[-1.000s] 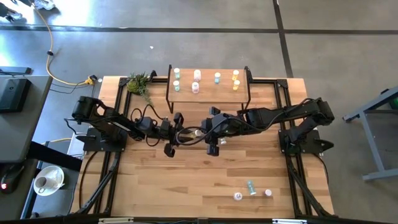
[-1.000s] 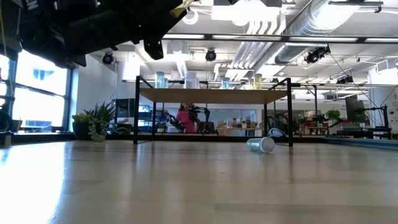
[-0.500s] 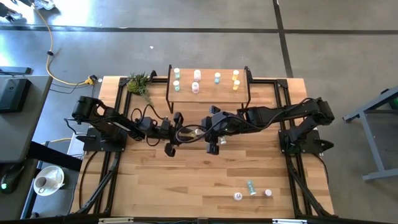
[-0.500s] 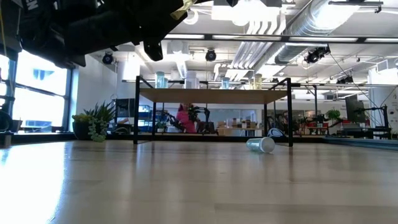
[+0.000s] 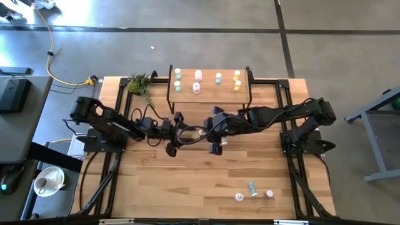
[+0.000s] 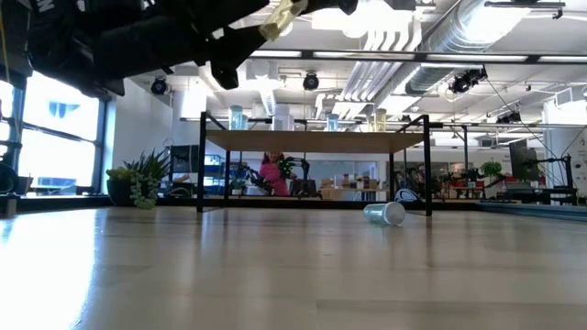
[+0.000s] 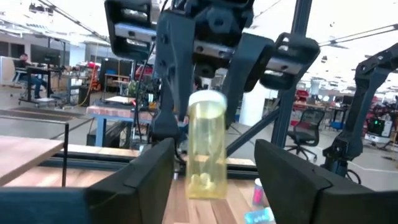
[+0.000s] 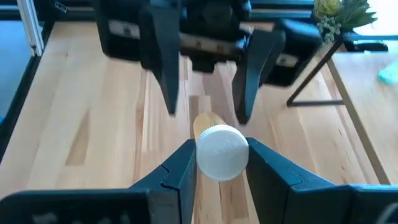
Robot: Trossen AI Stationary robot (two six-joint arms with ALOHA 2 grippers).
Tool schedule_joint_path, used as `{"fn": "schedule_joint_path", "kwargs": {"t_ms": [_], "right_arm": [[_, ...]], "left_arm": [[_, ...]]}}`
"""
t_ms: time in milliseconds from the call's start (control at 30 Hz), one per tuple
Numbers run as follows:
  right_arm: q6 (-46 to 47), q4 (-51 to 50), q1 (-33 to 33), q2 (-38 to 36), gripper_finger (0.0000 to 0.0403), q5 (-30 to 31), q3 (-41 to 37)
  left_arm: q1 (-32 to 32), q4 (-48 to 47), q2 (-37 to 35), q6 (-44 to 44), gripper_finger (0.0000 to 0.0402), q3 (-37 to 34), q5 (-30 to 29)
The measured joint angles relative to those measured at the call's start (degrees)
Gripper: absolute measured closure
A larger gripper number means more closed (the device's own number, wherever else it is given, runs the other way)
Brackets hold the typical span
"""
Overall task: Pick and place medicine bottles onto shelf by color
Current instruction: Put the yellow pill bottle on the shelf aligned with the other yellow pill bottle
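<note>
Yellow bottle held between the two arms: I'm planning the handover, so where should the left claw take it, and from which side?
Best on the bare yellow body. The yellow bottle is held at its white cap end by the right claw, leaving the cylinder free. The left claw faces it, open, fingers either side, so it should probably close from the end opposite the cap.

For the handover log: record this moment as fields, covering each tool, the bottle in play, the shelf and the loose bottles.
right tool: above the table centre, shut on the yellow bottle near its white cap
left tool: facing the right tool, open, straddling the bottle without touching it
yellow bottle: in the air between both tools
shelf: at the table's back, with bottles standing in colour groups
loose bottles: four, three near the table's front edge, on the right arm's side, and one lying near the table's middle
</note>
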Motion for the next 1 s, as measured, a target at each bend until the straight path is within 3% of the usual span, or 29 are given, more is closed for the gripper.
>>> {"fn": "schedule_joint_path", "kwargs": {"t_ms": [400,633,1000], "right_arm": [[3.37,-8.62,-0.73,-6.17,0.0297,12.80,0.00],[4.99,-11.10,-4.47,-11.75,0.0297,21.81,0.00],[14.62,-21.15,-17.13,-15.49,0.0297,21.68,0.02]], "left_arm": [[2.67,-15.39,-10.24,-0.02,0.0190,-0.28,-0.02],[2.98,-19.67,-12.83,-0.03,0.0194,-0.31,0.00],[2.98,-20.53,-12.85,-0.02,0.0193,-0.31,0.00]]}}
